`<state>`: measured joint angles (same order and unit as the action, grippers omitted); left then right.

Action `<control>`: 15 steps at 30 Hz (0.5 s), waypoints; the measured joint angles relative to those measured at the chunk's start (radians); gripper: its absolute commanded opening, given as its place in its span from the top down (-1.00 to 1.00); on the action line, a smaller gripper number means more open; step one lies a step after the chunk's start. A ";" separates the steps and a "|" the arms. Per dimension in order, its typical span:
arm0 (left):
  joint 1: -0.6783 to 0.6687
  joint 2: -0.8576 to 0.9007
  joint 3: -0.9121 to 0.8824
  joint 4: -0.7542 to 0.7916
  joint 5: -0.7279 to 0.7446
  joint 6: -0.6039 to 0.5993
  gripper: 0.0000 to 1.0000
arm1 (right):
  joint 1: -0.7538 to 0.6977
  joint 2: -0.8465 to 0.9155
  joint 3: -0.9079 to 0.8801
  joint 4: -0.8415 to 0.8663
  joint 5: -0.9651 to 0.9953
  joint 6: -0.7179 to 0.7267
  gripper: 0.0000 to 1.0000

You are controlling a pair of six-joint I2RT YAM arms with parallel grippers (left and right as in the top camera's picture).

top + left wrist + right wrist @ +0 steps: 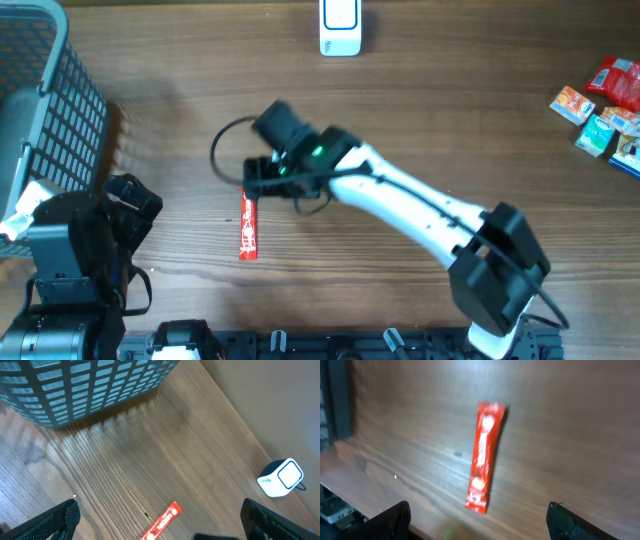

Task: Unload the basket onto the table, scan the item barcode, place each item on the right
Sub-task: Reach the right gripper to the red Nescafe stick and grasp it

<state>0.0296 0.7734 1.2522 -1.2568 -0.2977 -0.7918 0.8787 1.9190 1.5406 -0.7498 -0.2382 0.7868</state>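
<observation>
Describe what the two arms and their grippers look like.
The right arm is a white tube between black joints, with a black cable looping off the wrist and a green light there. The left arm is mostly black. The left gripper and right gripper have black fingers.

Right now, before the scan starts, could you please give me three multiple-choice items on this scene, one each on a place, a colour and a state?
1. Where does the red sachet lie? A in the basket; B on the table; C on the scanner.
2. What colour is the scanner's body? A black; B white; C yellow.
3. How does the right gripper stand? A shut on the sachet; B shut on nothing; C open, touching nothing.
Key: 1 B, it lies flat on bare wood; 2 B, white shell with blue trim; 3 C, both fingers stand wide of the sachet.
</observation>
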 measured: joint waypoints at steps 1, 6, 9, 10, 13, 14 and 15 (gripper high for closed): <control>0.000 0.000 0.000 0.000 0.000 0.000 -1.00 | 0.021 0.003 -0.001 0.001 0.006 0.017 -0.65; 0.000 0.000 0.000 0.000 0.000 0.000 -1.00 | 0.092 0.055 -0.001 0.016 0.016 0.052 -0.64; 0.000 0.000 0.000 0.000 0.000 0.000 -1.00 | 0.114 0.110 -0.001 0.014 0.016 0.057 -0.64; 0.000 0.000 0.000 0.000 0.000 0.000 -1.00 | 0.117 0.131 -0.001 0.016 0.018 0.057 -0.61; 0.000 0.000 0.000 0.000 0.000 0.000 -1.00 | 0.118 0.165 -0.008 0.032 0.023 0.054 -0.52; 0.000 0.000 0.000 0.000 0.000 0.000 -1.00 | 0.119 0.170 -0.010 0.040 0.027 0.050 -0.50; 0.000 0.000 0.000 0.000 0.000 0.000 -1.00 | 0.120 0.171 -0.011 0.047 0.034 0.047 -0.47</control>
<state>0.0296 0.7734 1.2522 -1.2572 -0.2977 -0.7918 0.9985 2.0895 1.5299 -0.7029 -0.2043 0.8337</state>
